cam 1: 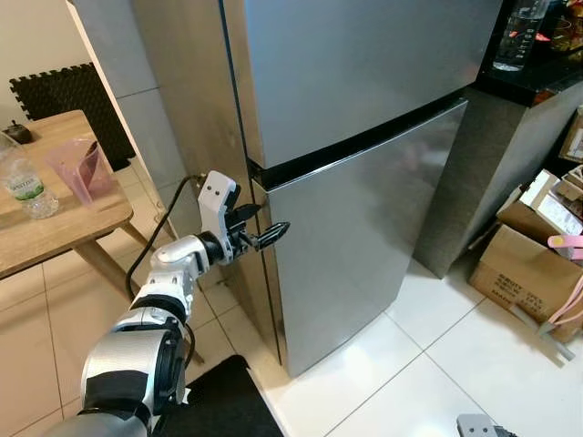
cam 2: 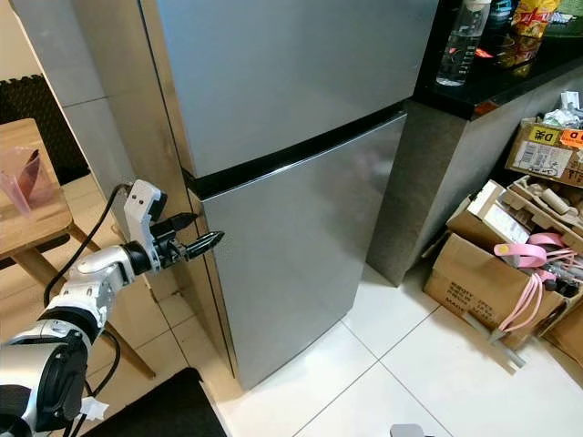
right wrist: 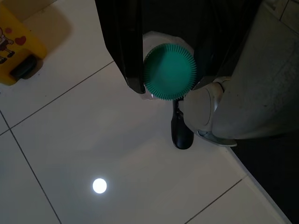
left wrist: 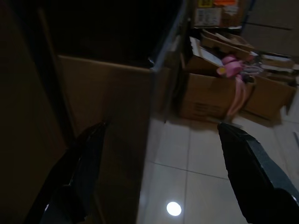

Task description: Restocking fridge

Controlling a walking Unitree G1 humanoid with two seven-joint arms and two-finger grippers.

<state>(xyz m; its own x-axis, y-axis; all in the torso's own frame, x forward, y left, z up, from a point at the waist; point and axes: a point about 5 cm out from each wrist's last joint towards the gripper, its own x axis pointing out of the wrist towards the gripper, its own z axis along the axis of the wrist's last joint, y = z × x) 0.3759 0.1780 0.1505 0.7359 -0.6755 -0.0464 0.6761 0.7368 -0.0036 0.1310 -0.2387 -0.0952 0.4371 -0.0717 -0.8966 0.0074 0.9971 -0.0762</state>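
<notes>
Fridge [cam 1: 364,228]: shut; hook lower door's edge squarely.
Left tool [cam 1: 264,235]: wide, straddling that edge.
Right tool [right wrist: 168,70]: gripping green-capped bottle [right wrist: 169,71].

Fridge [cam 1: 364,137] top cropped; green-capped bottle [right wrist: 169,72] body hidden below cap.

Head views bright, sharp, soft sheen on fridge door [cam 1: 364,228]. Both wrist views dim; lamp glare spot on floor tiles [right wrist: 99,185] below each hand, fingers blurred.
</notes>
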